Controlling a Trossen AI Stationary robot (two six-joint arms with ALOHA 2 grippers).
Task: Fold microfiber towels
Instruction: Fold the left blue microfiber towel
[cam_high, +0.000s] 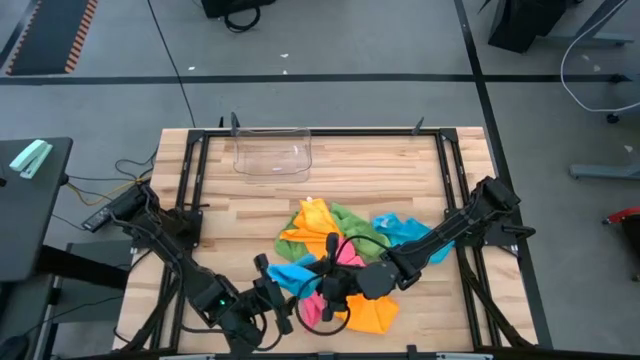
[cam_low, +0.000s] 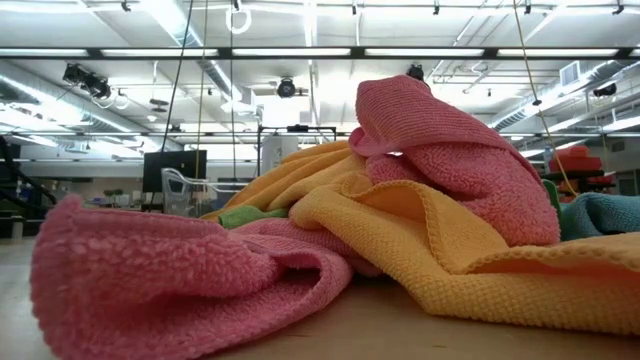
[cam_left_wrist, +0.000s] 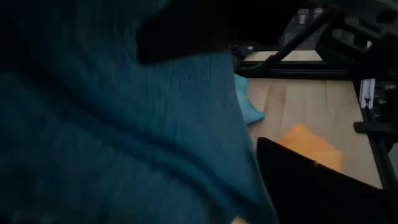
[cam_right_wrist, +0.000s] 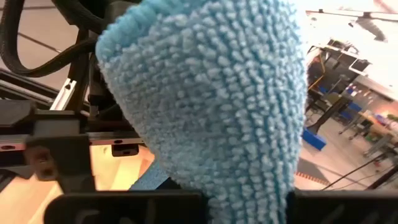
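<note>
Pink towel (cam_low: 170, 285) was seen bunched in the foreground on the wooden tabletop (cam_low: 330, 335). Orange-yellow towel (cam_low: 450, 245) was draped beside it, touching. A second pink towel (cam_low: 450, 160) was heaped on top. Green cloth (cam_low: 245, 214) was tucked beneath. Blue towel (cam_low: 600, 215) was seen at the right edge. Clear bin (cam_low: 185, 190) was visible behind.

Blue towel (cam_right_wrist: 211, 106) — pink towel (cam_low: 180, 285).

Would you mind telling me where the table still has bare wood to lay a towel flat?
Free: between the clear bin and the towel pile, and left of the pile. Crowded: the front centre, where left gripper and right gripper meet.
</note>
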